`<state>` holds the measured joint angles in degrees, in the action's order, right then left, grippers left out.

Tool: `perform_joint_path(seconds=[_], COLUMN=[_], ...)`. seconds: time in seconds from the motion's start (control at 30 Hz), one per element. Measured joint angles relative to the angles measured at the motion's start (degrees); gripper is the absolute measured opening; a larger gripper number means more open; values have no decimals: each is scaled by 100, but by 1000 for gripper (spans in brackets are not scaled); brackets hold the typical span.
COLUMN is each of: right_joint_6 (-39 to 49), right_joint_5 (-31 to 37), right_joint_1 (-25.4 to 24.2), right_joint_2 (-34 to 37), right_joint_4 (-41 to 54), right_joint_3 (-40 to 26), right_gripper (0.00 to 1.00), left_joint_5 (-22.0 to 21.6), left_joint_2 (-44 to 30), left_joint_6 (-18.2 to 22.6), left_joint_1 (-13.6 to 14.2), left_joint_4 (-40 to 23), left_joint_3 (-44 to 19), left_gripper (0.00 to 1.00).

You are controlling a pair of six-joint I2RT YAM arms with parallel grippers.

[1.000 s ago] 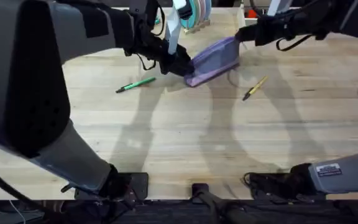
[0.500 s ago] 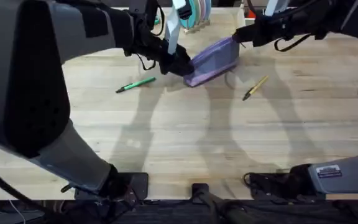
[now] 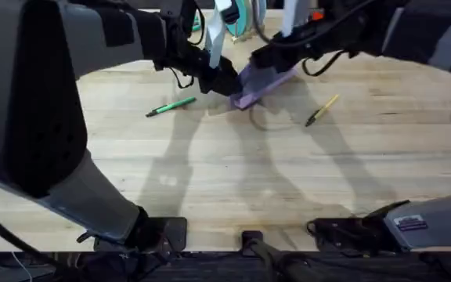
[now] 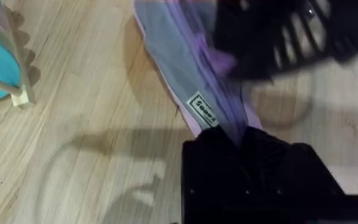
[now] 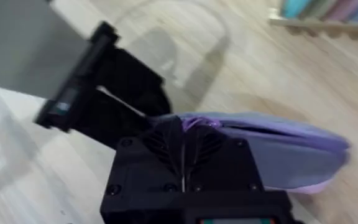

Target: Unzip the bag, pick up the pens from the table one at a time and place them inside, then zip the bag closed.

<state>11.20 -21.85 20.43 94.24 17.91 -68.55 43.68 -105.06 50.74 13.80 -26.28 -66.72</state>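
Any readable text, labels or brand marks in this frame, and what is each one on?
White tag sewn on the bag: dark lettering, too blurred to read for certain.
White sticker on the right arm's base link: print too small to read.
Nothing else legible.

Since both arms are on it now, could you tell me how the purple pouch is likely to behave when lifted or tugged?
The bag is probably floppy: its thin fabric folds where the left gripper pinches one end. It likely weighs little, as it looks flat. It may slide on the smooth table unless held, which that grip suggests.
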Motion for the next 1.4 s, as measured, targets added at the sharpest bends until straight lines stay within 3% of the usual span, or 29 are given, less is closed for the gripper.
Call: perform_joint_path(seconds=[0.2, 0.4, 0.67, 0.83, 0.87, 1.03, 1.07, 1.4], right_joint_6=[-243, -459, -554, -595, -619, -629, -601, -127], right_joint_5=[171, 302, 258, -68, -153, -511, -542, -283], right_joint_1=[564, 817, 809, 552, 490, 118, 41, -462], right_joint_2=[1, 0, 0, 0, -11, -398, -514, -1016], right_joint_4=[-30, -16, -4, 15, 20, 0, 15, 461], right_joint_3=[4, 9, 11, 11, 11, 15, 15, 15], right_gripper=[32, 32, 32, 47, 137, 866, 962, 996], left_joint_5=[2, 2, 4, 20, 20, 22, 22, 22], left_joint_2=[0, 0, 0, 0, 0, 0, 0, 0], left_joint_6=[0, 0, 0, 0, 0, 0, 0, 0], left_joint_1=[-24, -24, -24, -22, -22, -3, -2, -2], left_joint_4=[-13, -27, -28, 0, 13, 18, 18, 18], left_joint_3=[2, 1, 2, 2, 2, 2, 0, 1], left_gripper=[42, 42, 42, 42, 42, 42, 42, 42])
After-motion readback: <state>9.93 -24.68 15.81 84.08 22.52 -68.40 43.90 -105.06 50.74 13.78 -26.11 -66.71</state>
